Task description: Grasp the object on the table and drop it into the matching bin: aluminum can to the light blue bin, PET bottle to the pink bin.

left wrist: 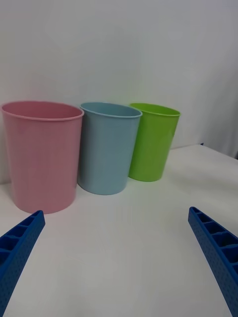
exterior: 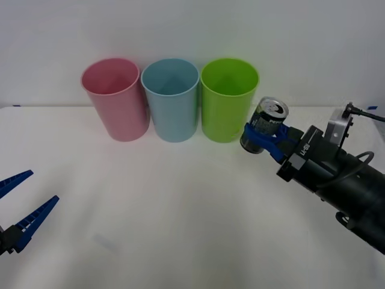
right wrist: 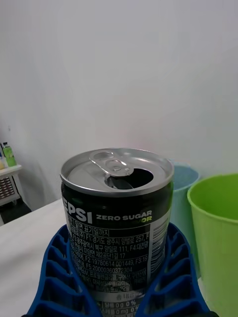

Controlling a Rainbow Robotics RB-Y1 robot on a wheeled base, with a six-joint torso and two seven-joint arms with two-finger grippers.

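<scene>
Your right gripper (exterior: 263,137) is clamped on the aluminum can (exterior: 265,124), holding it upright above the table (exterior: 180,211), just beside the lime green cup (exterior: 228,99) toward the table's right edge. The 3 cups line the far edge: pink bin (exterior: 116,98), light blue bin (exterior: 171,98), then green. Your left gripper (exterior: 21,208) hangs spread apart near the front left corner.

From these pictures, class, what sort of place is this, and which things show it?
Probably a robot test bench for sorting waste: a bare white table, three plastic bins in a row including the light blue bin, and a right gripper holding an aluminum can.
</scene>
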